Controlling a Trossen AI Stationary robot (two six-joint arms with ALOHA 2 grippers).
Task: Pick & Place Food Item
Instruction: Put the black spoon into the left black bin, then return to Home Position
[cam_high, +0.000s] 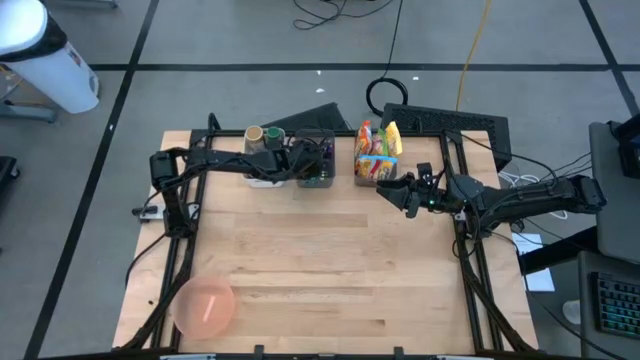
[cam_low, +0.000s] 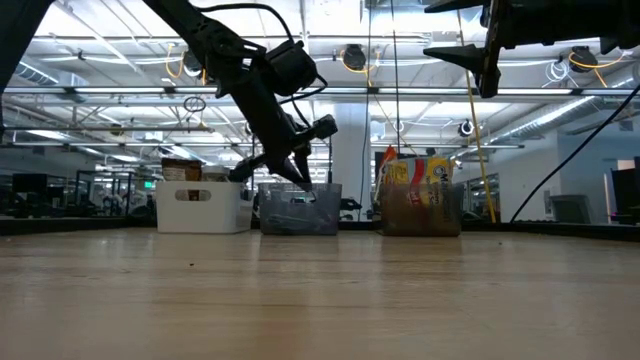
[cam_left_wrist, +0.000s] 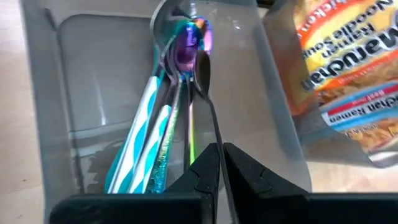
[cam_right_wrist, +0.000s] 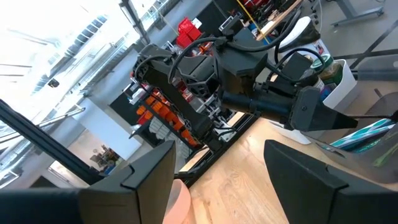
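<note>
My left gripper (cam_high: 303, 163) reaches slanting down into a clear bin (cam_high: 318, 172) at the table's far edge and is shut on a dark spoon (cam_left_wrist: 202, 68). The bin holds several utensils with teal and iridescent handles (cam_left_wrist: 155, 130). Next to it, toward the right, a second clear bin holds food packets (cam_high: 377, 155); a ramen packet (cam_left_wrist: 348, 74) shows in the left wrist view. My right gripper (cam_high: 398, 193) hangs open in the air in front of the food bin, touching nothing. My left gripper pinches the dark spoon's thin handle (cam_left_wrist: 214, 134) between its two fingertips. It comes slanting down from the table's left. The handle runs out ahead of the fingers, and the spoon's bowl (cam_left_wrist: 202, 65) lies over the other utensils near the bin's end.
A white bin with jars (cam_high: 262, 150) stands left of the utensil bin. A pink bowl (cam_high: 205, 305) sits at the near left corner. The middle of the wooden table (cam_high: 330, 270) is bare. Dark frame rails run along both sides.
</note>
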